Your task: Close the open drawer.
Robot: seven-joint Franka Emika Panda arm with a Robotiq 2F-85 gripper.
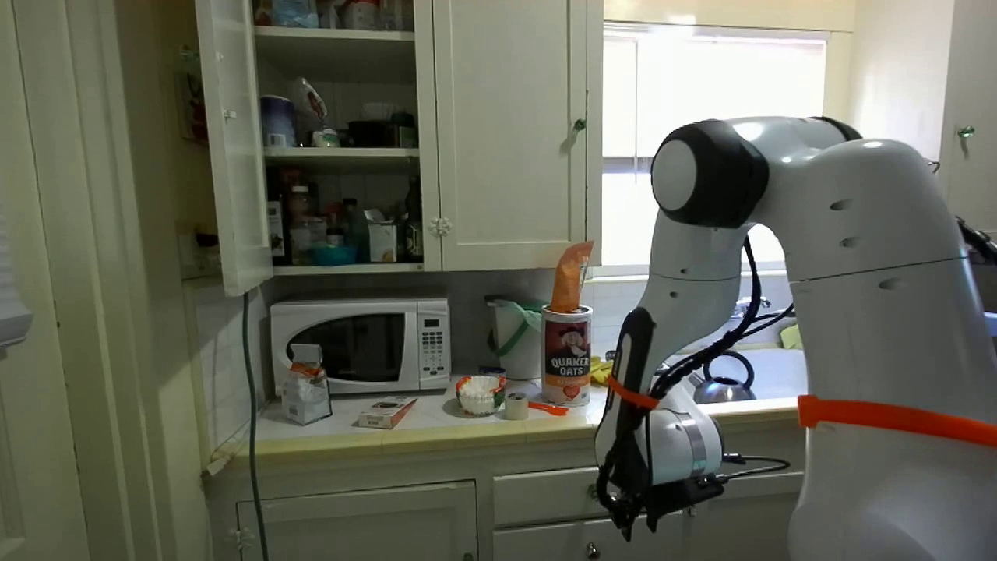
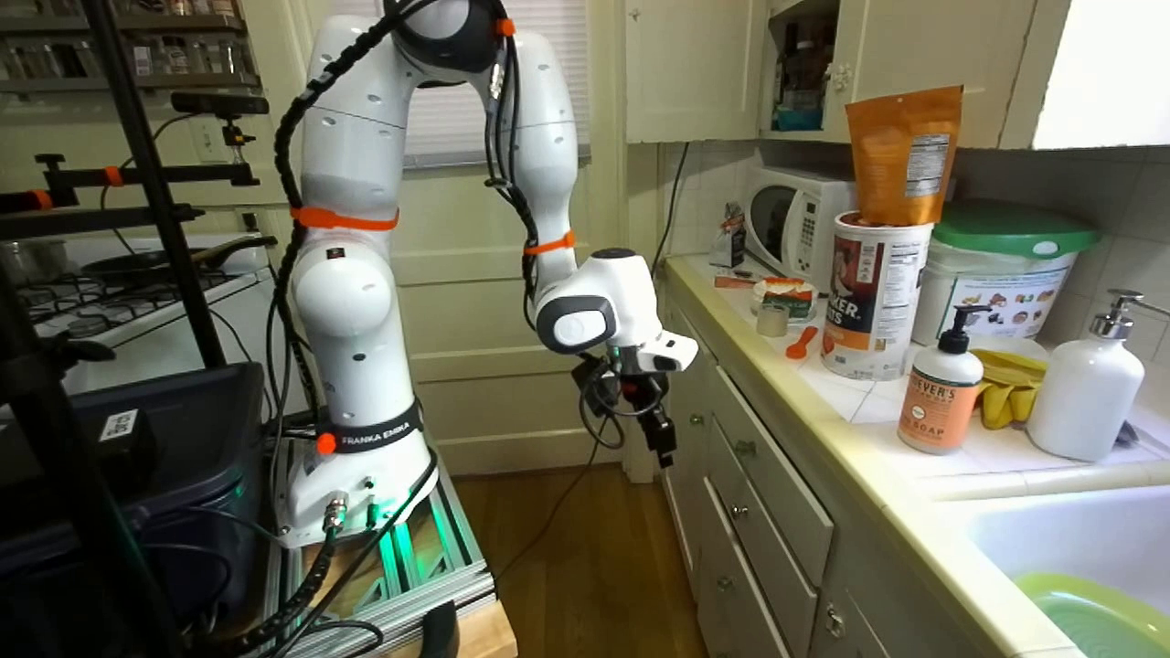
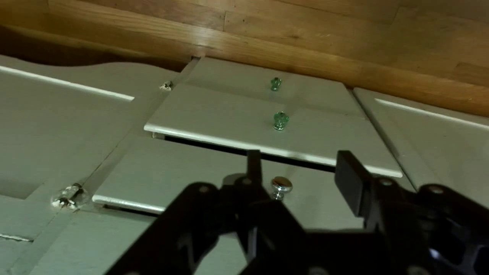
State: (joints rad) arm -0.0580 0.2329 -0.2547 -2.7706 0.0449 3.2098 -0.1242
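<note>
The end effector point(image 3: 300, 164) comes in from six o'clock in the wrist view, its two fingers point(image 3: 254, 168) standing apart with nothing gripped; the gap is wider than the chrome knob point(image 3: 282, 183) showing between them, and a strip of painted wood shows on either side of that knob. Near the middle of the wrist view lies the drawer point(image 3: 233, 118), with a flat front, a green glass knob point(image 3: 281, 120) and a dark slot along its six o'clock edge, so it appears slightly out; whether it is the one the task means cannot be told for certain. The chrome-knobbed front point(image 3: 191, 168) adjoins it at six o'clock, and a further front point(image 3: 237, 78) at twelve, next to the wooden floor point(image 3: 344, 38). In both exterior views the end effector hangs toward five o'clock, pointing down, lower than the table point(image 1: 436, 441), at the end of the arm point(image 2: 356, 311); whether it touches any drawer cannot be told. On the table, a white microwave point(image 1: 350, 343) stands at nine o'clock from the oats canister point(image 1: 567, 358), from whose top an orange pouch point(image 1: 571, 280) rises toward twelve.
</note>
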